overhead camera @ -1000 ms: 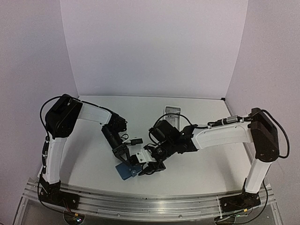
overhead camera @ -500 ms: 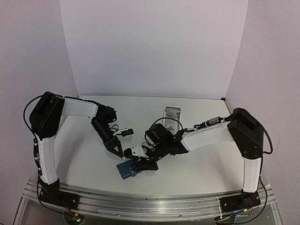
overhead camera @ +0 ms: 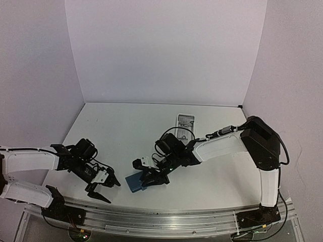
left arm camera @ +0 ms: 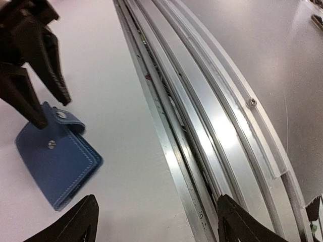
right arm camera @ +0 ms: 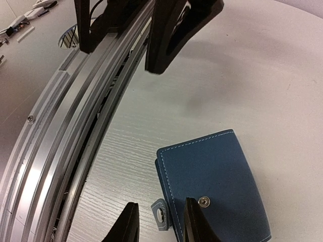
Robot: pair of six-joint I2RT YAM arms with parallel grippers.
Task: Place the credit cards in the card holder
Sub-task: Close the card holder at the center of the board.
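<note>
The blue card holder [overhead camera: 134, 183] lies folded shut on the white table near the front edge, its snap tab [right arm camera: 160, 214] loose and sticking out sideways. My right gripper [overhead camera: 148, 180] hangs low over its tab end, jaws a narrow gap apart. In the right wrist view the tab sits between my right gripper [right arm camera: 160, 225] fingers, with one fingertip over the holder's [right arm camera: 217, 186] stitched edge. My left gripper [overhead camera: 112, 192] is wide open and empty, well left of the holder [left arm camera: 55, 166]. No credit cards show in any view.
A long narrow white tray [overhead camera: 185, 122] lies behind the right arm. The aluminium rail [overhead camera: 166, 217] runs along the table's near edge, directly under the left gripper [left arm camera: 156, 229]. The right gripper's dark fingers [left arm camera: 30, 65] show above the holder in the left wrist view.
The left arm has swung away from the card holder, out to the left and down toward the near edge, and its jaws have opened wide. The right gripper stayed at the holder.
</note>
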